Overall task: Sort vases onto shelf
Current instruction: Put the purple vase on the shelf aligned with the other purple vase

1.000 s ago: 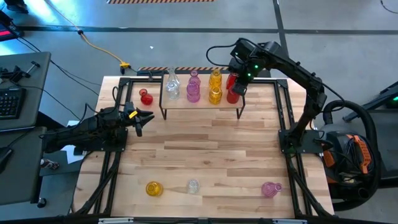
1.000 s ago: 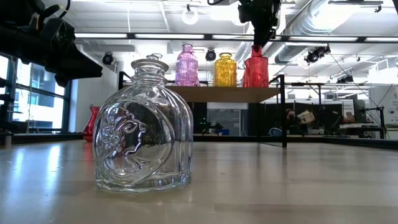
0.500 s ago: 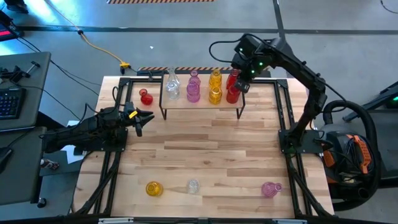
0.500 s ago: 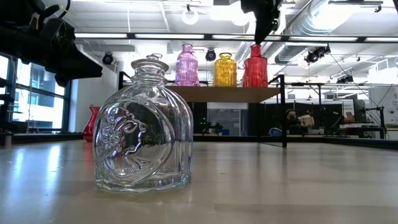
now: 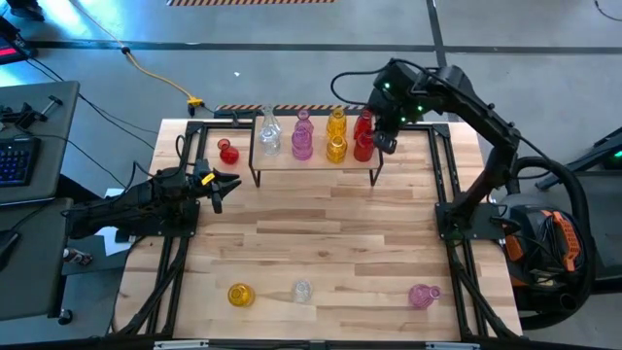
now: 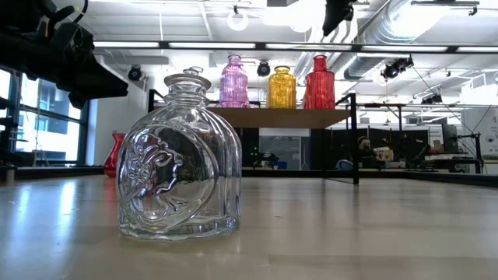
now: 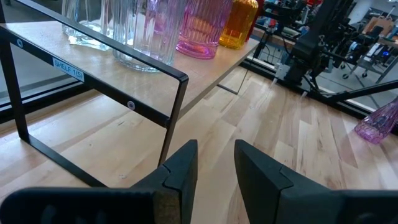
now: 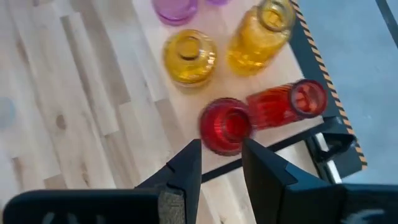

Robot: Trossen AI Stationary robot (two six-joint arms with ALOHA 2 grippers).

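The shelf (image 5: 313, 169) stands at the table's far side. Clear (image 5: 269, 136), pink (image 5: 302, 142), amber (image 5: 336, 142) and red vases (image 5: 362, 144) stand on it on their bases. My right gripper (image 5: 383, 143) hangs open above the shelf's right end, over the nearer red vase (image 8: 225, 126), with nothing between its fingers. In the low view it (image 6: 336, 17) is well clear of the red vase's neck (image 6: 319, 62). My left gripper (image 5: 224, 185) waits open at the table's left, pointing at the shelf's leg (image 7: 174, 118).
One red vase (image 5: 228, 153) stands on the table left of the shelf. Near the front edge an amber vase (image 5: 240, 295), a clear one (image 5: 301, 290) and a pink one (image 5: 423, 296) are spread apart. Bare wood lies between them and the shelf.
My right gripper has risen from the neck of the red vase at the shelf's right end and drifted a little toward the table's right edge. Its fingers keep the same gap. The red vase stays standing on the shelf.
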